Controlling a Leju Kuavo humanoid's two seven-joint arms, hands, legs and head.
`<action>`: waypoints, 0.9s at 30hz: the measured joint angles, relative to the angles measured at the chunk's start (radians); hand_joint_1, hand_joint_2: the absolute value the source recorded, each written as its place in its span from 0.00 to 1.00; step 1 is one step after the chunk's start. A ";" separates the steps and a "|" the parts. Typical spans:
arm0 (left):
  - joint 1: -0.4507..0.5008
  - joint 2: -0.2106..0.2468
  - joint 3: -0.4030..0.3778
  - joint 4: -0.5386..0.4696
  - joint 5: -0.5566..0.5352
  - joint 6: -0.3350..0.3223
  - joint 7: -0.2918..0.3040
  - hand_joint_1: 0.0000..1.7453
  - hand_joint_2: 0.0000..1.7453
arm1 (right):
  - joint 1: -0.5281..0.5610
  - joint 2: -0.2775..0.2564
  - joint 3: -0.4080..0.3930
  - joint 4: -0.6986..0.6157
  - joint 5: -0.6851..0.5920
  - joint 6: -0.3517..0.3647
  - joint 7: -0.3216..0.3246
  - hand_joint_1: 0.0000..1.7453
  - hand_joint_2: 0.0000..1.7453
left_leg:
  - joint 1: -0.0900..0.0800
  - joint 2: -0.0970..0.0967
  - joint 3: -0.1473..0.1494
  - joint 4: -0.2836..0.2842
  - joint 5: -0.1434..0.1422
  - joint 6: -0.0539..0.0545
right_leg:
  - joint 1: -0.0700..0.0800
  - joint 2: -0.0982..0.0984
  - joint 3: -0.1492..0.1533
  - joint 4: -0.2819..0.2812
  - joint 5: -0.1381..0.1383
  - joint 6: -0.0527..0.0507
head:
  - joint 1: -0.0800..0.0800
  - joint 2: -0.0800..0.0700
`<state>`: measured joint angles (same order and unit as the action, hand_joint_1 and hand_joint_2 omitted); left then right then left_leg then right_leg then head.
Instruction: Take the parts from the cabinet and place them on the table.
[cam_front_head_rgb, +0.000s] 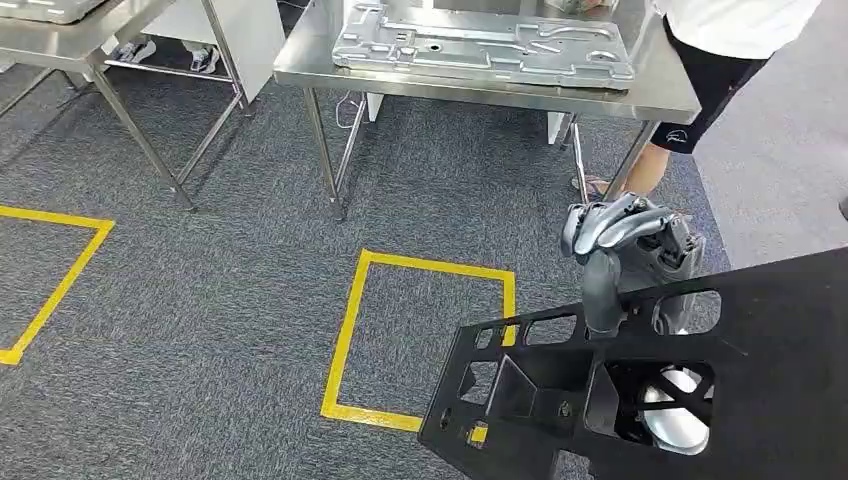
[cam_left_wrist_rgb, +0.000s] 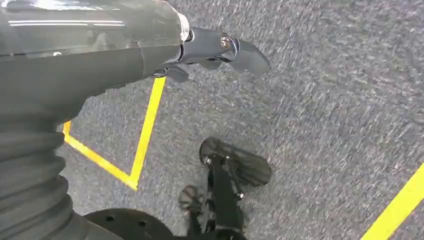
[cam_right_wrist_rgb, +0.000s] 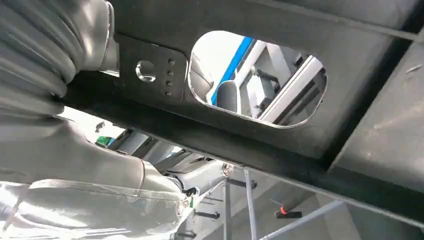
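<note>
One black panel (cam_front_head_rgb: 760, 330) gripped by the right hand (cam_front_head_rgb: 625, 235); one grey plate (cam_front_head_rgb: 485, 45) on the table (cam_front_head_rgb: 480, 85).
Left wrist view adds the left hand (cam_left_wrist_rgb: 220, 50), empty, fingers apart, above carpet.

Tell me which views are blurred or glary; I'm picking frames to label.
Head view: sharp and evenly lit, with soft sheen on the steel table and the right hand clear on the black panel. Left wrist view: carpet streaked by motion blur, glare on the left hand cover. Right wrist view: panel dark, bright background blown out through its cutout.
</note>
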<state>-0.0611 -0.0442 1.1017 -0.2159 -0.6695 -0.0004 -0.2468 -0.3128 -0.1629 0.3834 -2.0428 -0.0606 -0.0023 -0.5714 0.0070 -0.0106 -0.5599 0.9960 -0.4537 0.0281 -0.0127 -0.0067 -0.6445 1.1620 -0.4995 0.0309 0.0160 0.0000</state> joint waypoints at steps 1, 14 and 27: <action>0.000 0.000 0.000 0.000 -0.001 -0.003 -0.001 0.00 1.00 | 0.000 -0.002 0.000 0.000 -0.001 -0.001 -0.002 1.00 1.00 | -0.001 -0.002 0.003 0.000 -0.001 -0.002 | 0.001 0.002 0.046 -0.096 0.043 -0.007 | 0.000 0.000; 0.005 -0.001 0.000 0.000 -0.012 0.004 0.001 0.00 1.00 | 0.071 -0.048 -0.009 -0.002 -0.023 -0.036 -0.091 1.00 1.00 | 0.007 0.004 -0.128 0.272 -0.108 -0.049 | 0.001 -0.003 0.079 -0.175 0.050 -0.042 | -0.005 0.000; 0.003 0.000 0.000 0.000 -0.014 0.013 0.004 0.00 1.00 | 0.097 -0.080 -0.013 -0.016 -0.029 -0.040 -0.101 1.00 1.00 | 0.001 0.006 -0.008 0.004 -0.002 0.005 | -0.001 0.002 -0.070 0.155 -0.117 0.017 | -0.002 0.000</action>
<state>-0.0582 -0.0443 1.1013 -0.2159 -0.6832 0.0126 -0.2430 -0.2159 -0.2430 0.3704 -2.0584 -0.0892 -0.0427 -0.6729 0.0076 -0.0046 -0.5677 0.9999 -0.4557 0.0330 -0.0141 -0.0042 -0.7147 1.3169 -0.6165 0.0477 0.0145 0.0000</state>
